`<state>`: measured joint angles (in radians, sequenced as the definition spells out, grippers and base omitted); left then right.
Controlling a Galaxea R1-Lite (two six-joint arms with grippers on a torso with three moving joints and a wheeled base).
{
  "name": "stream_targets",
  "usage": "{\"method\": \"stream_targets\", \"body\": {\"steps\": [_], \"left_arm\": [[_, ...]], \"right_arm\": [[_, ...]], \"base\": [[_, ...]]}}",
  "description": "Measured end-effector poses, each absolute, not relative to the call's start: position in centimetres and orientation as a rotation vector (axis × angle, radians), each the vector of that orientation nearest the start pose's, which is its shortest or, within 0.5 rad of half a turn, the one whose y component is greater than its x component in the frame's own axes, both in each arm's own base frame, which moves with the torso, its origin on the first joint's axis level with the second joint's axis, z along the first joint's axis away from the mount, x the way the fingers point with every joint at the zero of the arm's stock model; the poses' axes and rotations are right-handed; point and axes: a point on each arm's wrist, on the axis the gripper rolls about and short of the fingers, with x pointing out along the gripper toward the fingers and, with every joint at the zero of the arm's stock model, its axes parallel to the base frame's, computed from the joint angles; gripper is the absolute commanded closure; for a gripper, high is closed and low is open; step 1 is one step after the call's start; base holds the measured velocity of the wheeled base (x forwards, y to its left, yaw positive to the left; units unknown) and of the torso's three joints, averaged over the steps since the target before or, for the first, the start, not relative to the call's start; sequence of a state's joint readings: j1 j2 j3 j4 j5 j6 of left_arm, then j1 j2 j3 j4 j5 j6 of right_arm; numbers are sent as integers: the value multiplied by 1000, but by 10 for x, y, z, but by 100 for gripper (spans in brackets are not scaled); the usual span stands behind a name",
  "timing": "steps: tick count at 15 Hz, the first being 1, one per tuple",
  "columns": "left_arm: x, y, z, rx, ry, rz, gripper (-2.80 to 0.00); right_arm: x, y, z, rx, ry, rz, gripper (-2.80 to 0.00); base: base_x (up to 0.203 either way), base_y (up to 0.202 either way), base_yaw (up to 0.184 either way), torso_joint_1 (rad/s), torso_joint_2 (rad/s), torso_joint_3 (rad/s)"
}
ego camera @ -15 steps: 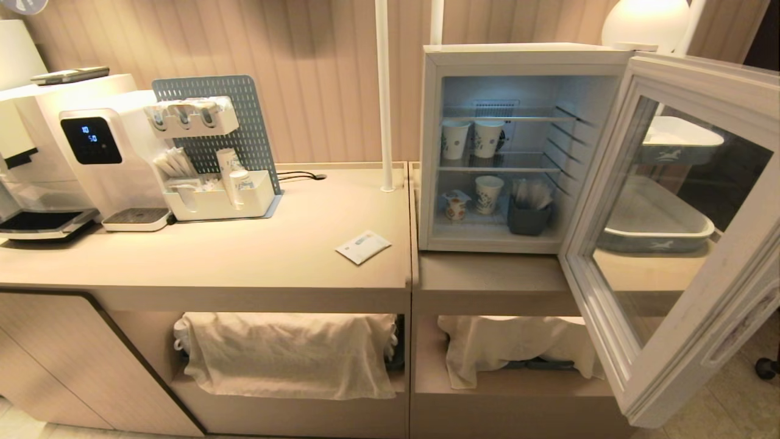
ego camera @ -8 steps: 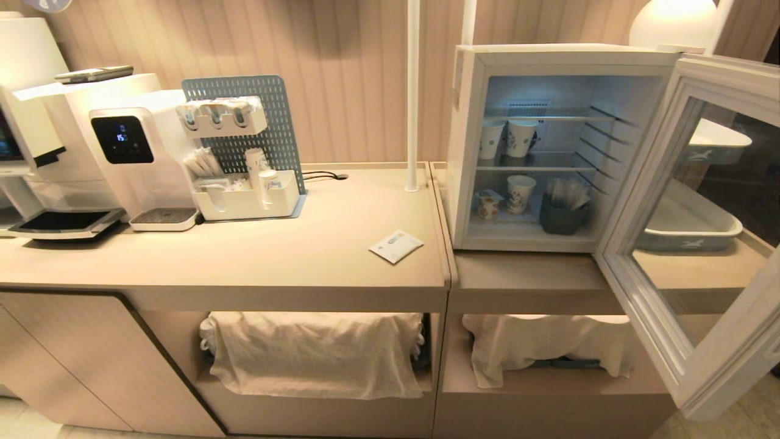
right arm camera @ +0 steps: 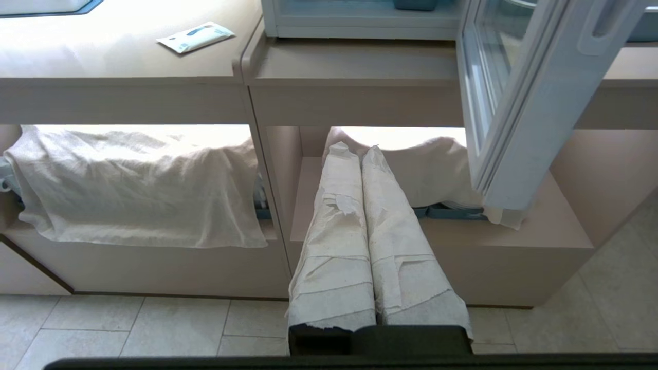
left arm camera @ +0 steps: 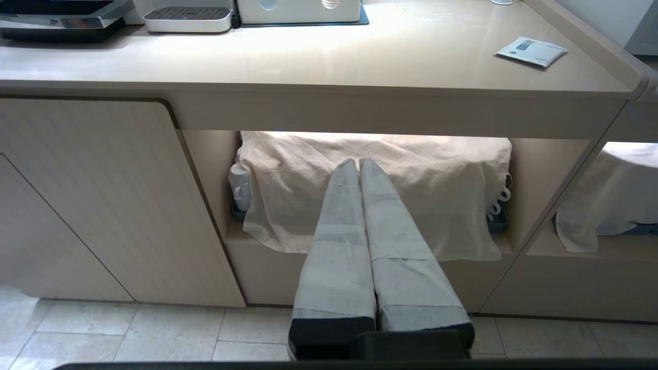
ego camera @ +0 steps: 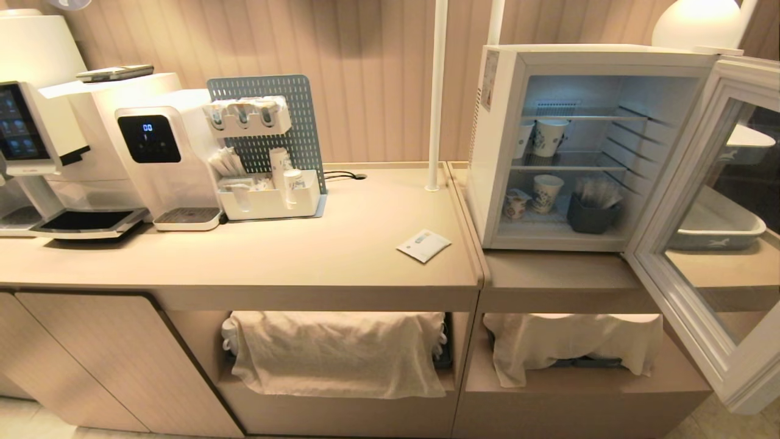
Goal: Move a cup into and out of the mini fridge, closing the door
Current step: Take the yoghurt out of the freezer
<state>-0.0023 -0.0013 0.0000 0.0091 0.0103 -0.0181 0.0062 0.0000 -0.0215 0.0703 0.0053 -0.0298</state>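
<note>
Head view: cup (ego camera: pixel 515 205) inside mini fridge (ego camera: pixel 496 152), grippers unseen.

We take this for a drinks corner, perhaps in a hotel or café. On the long beige table (ego camera: pixel 274 256) stands a white water dispenser (ego camera: pixel 164 158), with a coffee machine (ego camera: pixel 36 140) just beside it and a pegboard caddy (ego camera: pixel 268 152) of cups and sachets on its other side. Further along from the dispenser, the mini fridge (ego camera: pixel 548 61) holds paper cups (ego camera: pixel 545 192); cloth-covered crockery (ego camera: pixel 335 353) fills the shelf below.
</note>
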Motion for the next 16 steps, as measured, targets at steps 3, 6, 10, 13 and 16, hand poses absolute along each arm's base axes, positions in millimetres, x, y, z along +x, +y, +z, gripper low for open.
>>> {"method": "stream_targets", "body": {"steps": [3, 6, 10, 13, 16], "left_arm": [[-23, 0, 75, -16, 8, 7, 0], [-23, 0, 75, -13, 7, 7, 0], [-23, 0, 75, -13, 7, 7, 0], [-23, 0, 75, -13, 7, 8, 0], [-23, 0, 75, -15, 7, 8, 0]], "right_arm": [[-25, 0, 74, -30, 49, 11, 0], [-25, 0, 74, -30, 49, 11, 0], [-25, 0, 74, -30, 49, 13, 0], [-25, 0, 74, -30, 49, 12, 0], [-24, 0, 75, -27, 40, 13, 0]], "base": [[33, 0, 0, 0, 0, 1], [182, 0, 2, 7, 1, 1], [191, 0, 1, 2, 6, 3], [193, 0, 1, 3, 3, 2], [193, 0, 0, 3, 2, 1]]}}
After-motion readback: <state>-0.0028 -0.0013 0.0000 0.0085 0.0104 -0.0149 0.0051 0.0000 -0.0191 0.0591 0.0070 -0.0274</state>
